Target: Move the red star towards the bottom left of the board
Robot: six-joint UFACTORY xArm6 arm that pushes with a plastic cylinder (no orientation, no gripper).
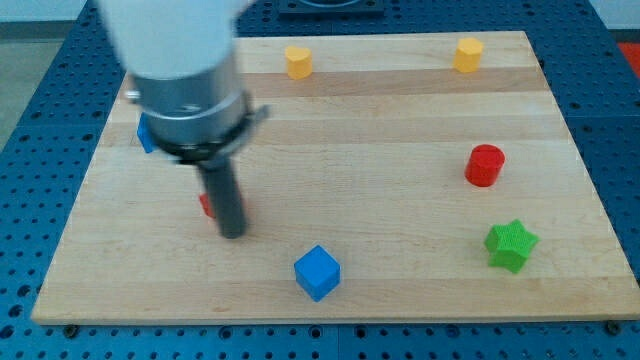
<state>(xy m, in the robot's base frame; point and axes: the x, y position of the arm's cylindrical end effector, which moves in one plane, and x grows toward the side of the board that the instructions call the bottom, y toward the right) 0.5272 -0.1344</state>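
Red star (pixel 206 205) sat left of the board's (pixel 400 280) centre, mostly hidden behind my rod; shape unclear. My tip (pixel 232 235) rested touching its lower right side, rod upright under the blurred arm (pixel 185 80). No gripper fitted. Blue cube (pixel 318 272) lay to the lower right of the star, well apart.

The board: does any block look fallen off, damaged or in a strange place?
Nothing stands out. All blocks sit on the board. Only a sliver of the red block shows behind my tip, so its shape cannot be judged. A blue block is partly hidden by the arm; the blue cube sits near the bottom edge.
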